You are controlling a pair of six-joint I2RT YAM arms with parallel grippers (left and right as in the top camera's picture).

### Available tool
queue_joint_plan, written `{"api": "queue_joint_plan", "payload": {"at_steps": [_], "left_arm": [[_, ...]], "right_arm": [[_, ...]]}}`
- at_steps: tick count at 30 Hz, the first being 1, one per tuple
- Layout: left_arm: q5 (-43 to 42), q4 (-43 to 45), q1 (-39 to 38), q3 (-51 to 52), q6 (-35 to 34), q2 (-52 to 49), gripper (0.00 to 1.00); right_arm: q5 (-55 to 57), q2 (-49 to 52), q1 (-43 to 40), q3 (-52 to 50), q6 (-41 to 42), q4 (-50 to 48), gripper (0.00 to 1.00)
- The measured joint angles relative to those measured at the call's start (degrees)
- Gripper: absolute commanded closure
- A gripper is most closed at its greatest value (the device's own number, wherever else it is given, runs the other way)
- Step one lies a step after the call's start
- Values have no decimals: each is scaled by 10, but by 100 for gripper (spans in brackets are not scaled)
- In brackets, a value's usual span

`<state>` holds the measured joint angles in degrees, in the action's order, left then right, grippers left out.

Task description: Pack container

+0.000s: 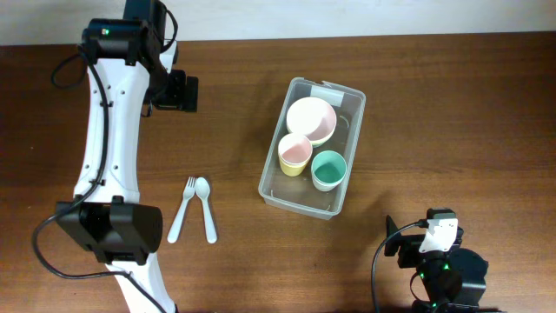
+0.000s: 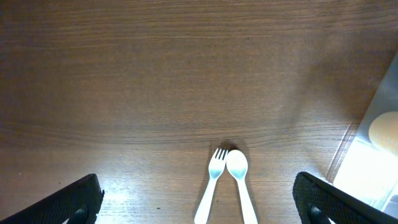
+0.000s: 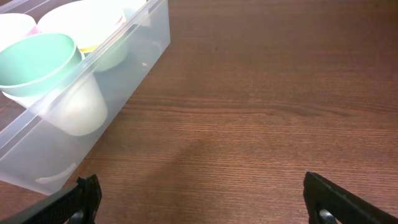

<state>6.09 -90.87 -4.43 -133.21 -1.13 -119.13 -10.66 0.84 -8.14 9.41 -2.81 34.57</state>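
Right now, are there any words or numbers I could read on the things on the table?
The white label on the tub: too small and blurred to read.
The bowl, pink cup, green cup, fork and spoon: no words or numbers show.
So nothing here can be read.

Fork (image 2: 210, 186) beside spoon (image 2: 242, 186), container (image 2: 375, 165) at right

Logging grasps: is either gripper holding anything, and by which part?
Nothing is held. The left gripper and right gripper are both open and empty.
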Motion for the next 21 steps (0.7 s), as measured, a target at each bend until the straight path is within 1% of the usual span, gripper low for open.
{"api": "queue_joint_plan", "payload": {"at_steps": [16, 19, 21], "left_arm": [[0, 0, -2, 0, 0, 2, 0], [2, -2, -11, 0, 0, 24, 0], [3, -9, -22, 2, 1, 63, 0]], "right_arm": [[0, 0, 0, 0, 0, 0, 1], [0, 0, 0, 0, 0, 0, 1], [0, 0, 0, 0, 0, 0, 1]]}}
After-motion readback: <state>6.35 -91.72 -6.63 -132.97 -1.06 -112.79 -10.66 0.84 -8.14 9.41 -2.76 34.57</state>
